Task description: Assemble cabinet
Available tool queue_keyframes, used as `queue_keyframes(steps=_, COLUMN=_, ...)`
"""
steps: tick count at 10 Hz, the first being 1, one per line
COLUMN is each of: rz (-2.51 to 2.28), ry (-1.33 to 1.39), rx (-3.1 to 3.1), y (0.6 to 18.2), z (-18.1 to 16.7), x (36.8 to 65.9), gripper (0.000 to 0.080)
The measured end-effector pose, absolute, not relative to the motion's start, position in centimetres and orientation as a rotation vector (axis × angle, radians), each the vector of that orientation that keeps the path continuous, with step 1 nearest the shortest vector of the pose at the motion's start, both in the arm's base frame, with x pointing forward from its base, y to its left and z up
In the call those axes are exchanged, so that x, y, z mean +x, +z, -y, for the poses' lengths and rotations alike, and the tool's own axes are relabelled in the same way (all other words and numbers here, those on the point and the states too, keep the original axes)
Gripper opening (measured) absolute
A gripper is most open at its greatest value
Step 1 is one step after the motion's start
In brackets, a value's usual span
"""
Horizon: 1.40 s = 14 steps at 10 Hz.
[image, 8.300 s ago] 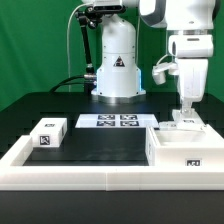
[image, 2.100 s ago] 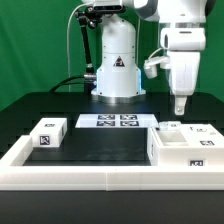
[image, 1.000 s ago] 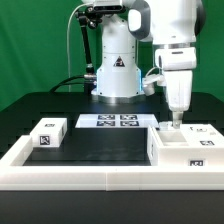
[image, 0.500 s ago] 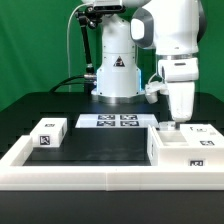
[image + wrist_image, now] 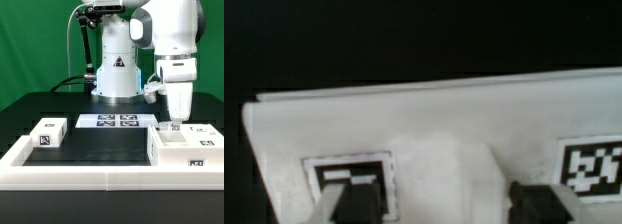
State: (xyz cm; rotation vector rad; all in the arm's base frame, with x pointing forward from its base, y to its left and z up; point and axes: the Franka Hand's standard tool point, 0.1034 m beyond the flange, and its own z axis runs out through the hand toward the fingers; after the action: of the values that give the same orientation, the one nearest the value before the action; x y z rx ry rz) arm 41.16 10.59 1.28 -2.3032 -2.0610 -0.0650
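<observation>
The white cabinet shell (image 5: 185,148) stands at the exterior view's right, against the table rim, with tags on its top and front. A small white drawer block (image 5: 48,133) with a tag lies at the exterior view's left. My gripper (image 5: 172,122) hangs fingers down just over the shell's back left part. In the wrist view the white shell (image 5: 420,130) fills the lower part of the frame with two tags on it. My gripper (image 5: 446,205) is open, and its dark fingers (image 5: 352,205) straddle the white strip between the tags. Nothing is held.
The marker board (image 5: 120,121) lies in front of the robot base (image 5: 117,65). A low white rim (image 5: 90,172) frames the black table. A green backdrop stands behind.
Over the last seconds the gripper rose off the shell's right side, moved toward the exterior view's left and came down over its back left part. It has barely moved in the last half second.
</observation>
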Motion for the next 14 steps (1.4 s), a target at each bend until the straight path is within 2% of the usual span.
queue_keyframes(steps=1, rz=2.058, ry=-0.063, rx=-2.305, y=1.2, z=-10.5, x=41.1, gripper=0.0232)
queue_keyframes(steps=2, rz=2.057, ry=-0.061, rx=-2.305, y=1.1, z=-10.5, x=41.1, gripper=0.0232)
queue_keyframes(steps=3, rz=2.055, ry=-0.061, rx=-2.306, y=1.1, z=-10.4, x=41.1, gripper=0.0068)
queue_keyframes(steps=9, rz=2.054, ry=-0.061, rx=-2.311, y=1.4, z=-10.3, x=41.1, gripper=0.0068)
queue_keyframes(steps=14, rz=2.079, ry=-0.019, rx=-2.333, y=4.4, z=-9.2, x=41.2, gripper=0.007)
